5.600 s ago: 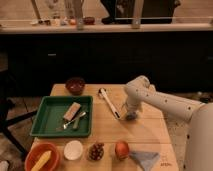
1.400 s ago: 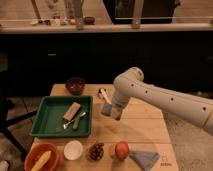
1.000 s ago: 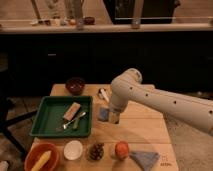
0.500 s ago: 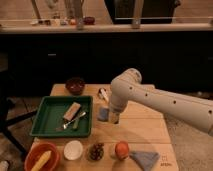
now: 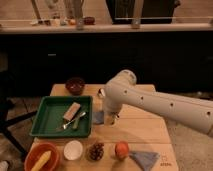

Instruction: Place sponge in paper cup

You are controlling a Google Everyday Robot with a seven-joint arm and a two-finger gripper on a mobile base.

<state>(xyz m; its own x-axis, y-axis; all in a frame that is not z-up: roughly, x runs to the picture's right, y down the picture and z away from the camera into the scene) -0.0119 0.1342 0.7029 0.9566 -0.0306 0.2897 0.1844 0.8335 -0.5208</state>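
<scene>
The sponge [image 5: 72,110] lies inside the green tray [image 5: 44,129], toward the tray's right half, a tan block resting flat with what looks like a fork or spoon [image 5: 75,121] just beside it. The hand [image 5: 105,118] is well above the bench [image 5: 145,131], just off the tray's right edge, so it is near the sponge but outside the tray and not touching it. How far the hand is open cannot be told from this view, but it has hold of something thin and blue-grey.

The paper cup [image 5: 73,149] appears to be the white round one just in front of the tray's near edge, standing upright with its mouth up.

The sponge should be very light and soft, giving under pressure and springing back, with a rough face that will not slip. It is best taken across its narrow sides near the middle, from above, with a gentle squeeze. The cutlery lying against it could be dragged along. The cup is light too and might tip or slide if the sponge is pushed in rather than dropped.
</scene>
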